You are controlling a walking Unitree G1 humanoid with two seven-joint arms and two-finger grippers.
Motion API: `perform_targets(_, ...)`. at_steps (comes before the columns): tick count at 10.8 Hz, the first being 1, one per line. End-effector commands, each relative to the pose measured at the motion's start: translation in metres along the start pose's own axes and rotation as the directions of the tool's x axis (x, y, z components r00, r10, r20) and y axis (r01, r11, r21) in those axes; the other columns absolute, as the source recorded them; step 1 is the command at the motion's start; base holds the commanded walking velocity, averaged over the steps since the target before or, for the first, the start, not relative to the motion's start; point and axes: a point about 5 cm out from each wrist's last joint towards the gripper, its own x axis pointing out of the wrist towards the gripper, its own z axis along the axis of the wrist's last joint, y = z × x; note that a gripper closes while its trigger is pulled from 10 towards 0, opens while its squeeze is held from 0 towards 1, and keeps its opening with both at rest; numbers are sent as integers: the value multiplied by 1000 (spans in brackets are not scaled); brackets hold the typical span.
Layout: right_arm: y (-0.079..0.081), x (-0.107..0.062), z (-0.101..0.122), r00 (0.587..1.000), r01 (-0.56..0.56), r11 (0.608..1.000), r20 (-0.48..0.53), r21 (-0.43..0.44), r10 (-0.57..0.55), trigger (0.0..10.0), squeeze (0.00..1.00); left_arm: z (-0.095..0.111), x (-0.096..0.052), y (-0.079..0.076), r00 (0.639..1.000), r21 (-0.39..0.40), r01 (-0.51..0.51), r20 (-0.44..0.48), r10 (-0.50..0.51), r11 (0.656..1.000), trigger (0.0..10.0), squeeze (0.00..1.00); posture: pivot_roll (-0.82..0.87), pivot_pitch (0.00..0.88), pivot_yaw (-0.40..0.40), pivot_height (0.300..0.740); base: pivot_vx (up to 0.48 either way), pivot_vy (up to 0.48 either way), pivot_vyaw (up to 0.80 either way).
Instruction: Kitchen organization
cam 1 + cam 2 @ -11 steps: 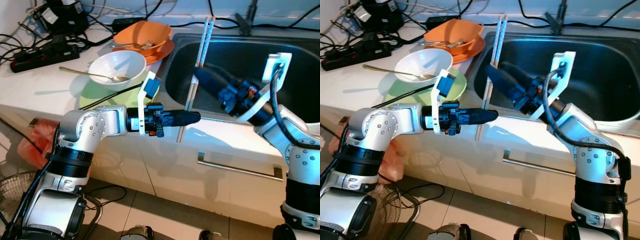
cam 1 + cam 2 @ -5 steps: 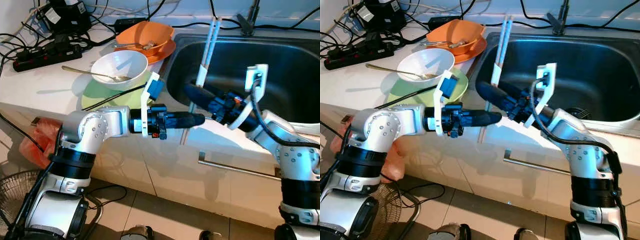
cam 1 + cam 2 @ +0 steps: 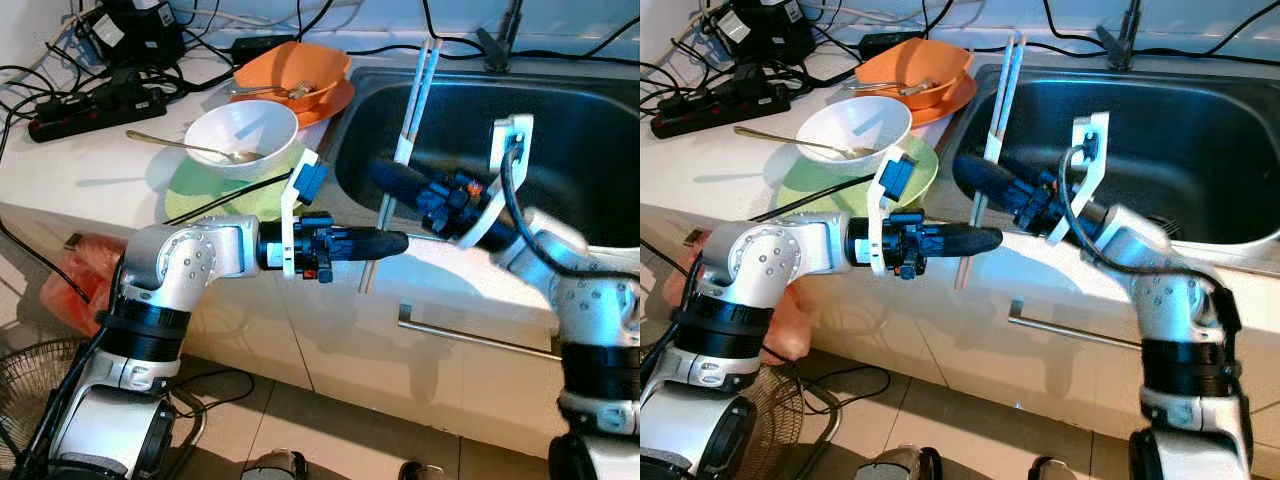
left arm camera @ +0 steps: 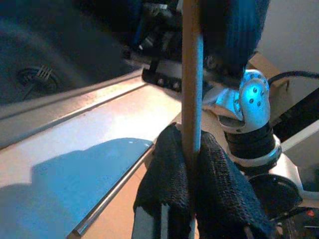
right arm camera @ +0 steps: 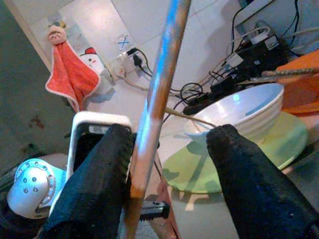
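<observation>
Two long pale chopsticks [image 3: 405,140] are held up above the corner of the steel sink [image 3: 590,110], slanting from its back rim down over the front edge of the white countertop [image 3: 90,185]. The left gripper [image 3: 398,241], with its fuzzy black fabric-covered fingers, is pinching both sticks near the lower end; in the left wrist view the smooth wooden rod runs straight up between the closed pads [image 4: 219,189]. The right gripper [image 3: 975,172] reaches in from over the basin, and its fingers are spread apart, with one finger [image 5: 94,184] against the sticks and the other standing clear of them.

On the counter to the left sits a round white bowl [image 3: 240,135] with a thin metal spoon [image 3: 180,146] resting in it, on top of a flat light-green plate [image 3: 215,190]. Behind that is an orange bowl [image 3: 290,70] on an orange plate [image 3: 335,100]. A black power strip [image 3: 85,110] and tangled cables [image 3: 250,30] run along the back wall. A slim metal drawer handle [image 3: 480,338] sits on the glossy cabinet front below.
</observation>
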Motion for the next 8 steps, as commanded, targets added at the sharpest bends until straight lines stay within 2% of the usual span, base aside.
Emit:
perform_targets(1,1,2,2,1000,-11,1000,-7,-21,11,0,0,0,-2,-3,1000,18,14,-7,-14,1000,0,0,54,104,120,740,0,0,0)
perform_targets(5,-1,2,5,1000,-20,1000,-17,-20,19,0,0,-1,-2,-3,1000,16,18,-9,-18,1000,0,0,52,103,119,740,0,0,0)
perform_targets(8,-1,1,5,999,-39,999,-33,33,40,0,0,-5,-3,-4,999,15,32,-24,-31,999,0,0,50,103,118,740,0,0,0)
